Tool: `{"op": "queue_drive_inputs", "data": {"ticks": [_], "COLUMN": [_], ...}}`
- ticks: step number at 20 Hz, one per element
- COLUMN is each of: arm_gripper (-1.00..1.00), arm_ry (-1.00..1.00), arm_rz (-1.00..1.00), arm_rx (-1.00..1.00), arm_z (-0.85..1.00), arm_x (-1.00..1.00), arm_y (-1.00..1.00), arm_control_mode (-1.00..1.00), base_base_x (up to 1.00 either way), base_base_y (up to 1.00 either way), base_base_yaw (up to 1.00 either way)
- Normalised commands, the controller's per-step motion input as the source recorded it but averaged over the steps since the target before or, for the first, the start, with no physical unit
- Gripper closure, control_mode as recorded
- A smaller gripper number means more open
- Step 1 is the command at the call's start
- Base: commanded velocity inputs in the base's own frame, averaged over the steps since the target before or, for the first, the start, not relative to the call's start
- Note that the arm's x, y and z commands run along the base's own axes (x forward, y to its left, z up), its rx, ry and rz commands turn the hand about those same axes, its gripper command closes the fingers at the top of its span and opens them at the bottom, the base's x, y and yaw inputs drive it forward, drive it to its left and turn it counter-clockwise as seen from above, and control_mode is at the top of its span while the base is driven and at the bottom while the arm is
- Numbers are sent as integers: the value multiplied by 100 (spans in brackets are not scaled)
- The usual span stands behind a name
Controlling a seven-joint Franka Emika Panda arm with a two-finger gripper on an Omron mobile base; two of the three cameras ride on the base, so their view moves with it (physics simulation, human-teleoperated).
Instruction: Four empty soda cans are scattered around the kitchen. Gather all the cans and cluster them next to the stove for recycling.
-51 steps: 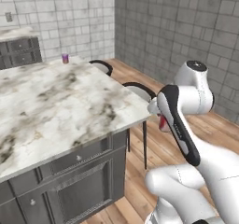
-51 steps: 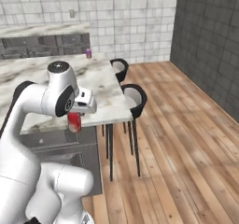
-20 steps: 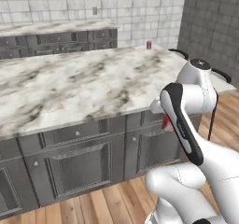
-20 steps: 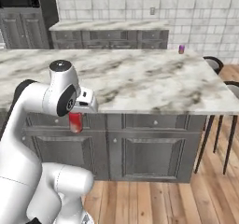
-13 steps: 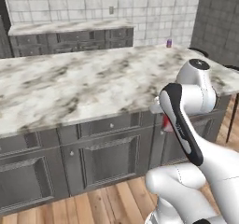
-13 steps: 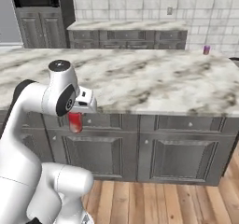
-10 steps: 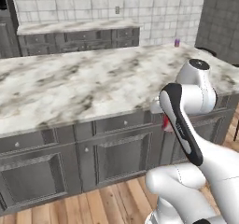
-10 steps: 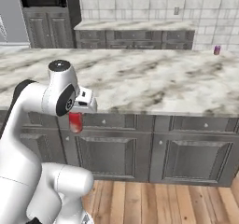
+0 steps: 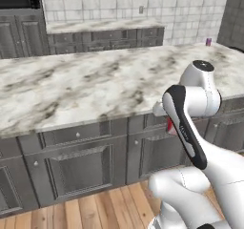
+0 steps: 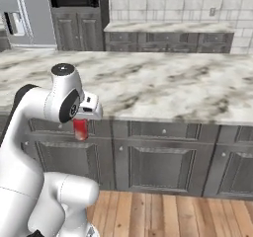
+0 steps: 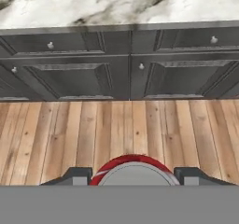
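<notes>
Gripping a red can [image 11: 133, 168] w/ silver top, the gripper [image 11: 133, 175] has fingers clamped either side — held off the floor beside the island [image 10: 163, 90]. Left base cam catches a purple can [image 9: 208, 42] on the island's far corner; right base cam a fridge [image 10: 22, 16].

Marble island counter [image 9: 86, 85] on dark grey cabinets [image 11: 116, 71] carries a small purple soda can [image 9: 208, 42] at its far right corner, a second marble counter [image 10: 168, 27] runs along the tiled back wall.
</notes>
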Motion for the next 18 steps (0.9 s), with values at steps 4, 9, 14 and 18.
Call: {"op": "queue_drive_inputs", "data": {"ticks": [4,9,14,18], "arm_gripper": [100,100,100,100], "arm_ry": [0,0,0,0], "arm_rz": [0,0,0,0], "arm_rx": [0,0,0,0], "arm_z": [0,0,0,0], "arm_x": [0,0,0,0], "arm_y": [0,0,0,0], "arm_control_mode": [100,100,100,100], "base_base_x": [-35,-44,-43,-29], "base_base_y": [100,100,100,100], "base_base_yaw": [7,7,6,7]}}
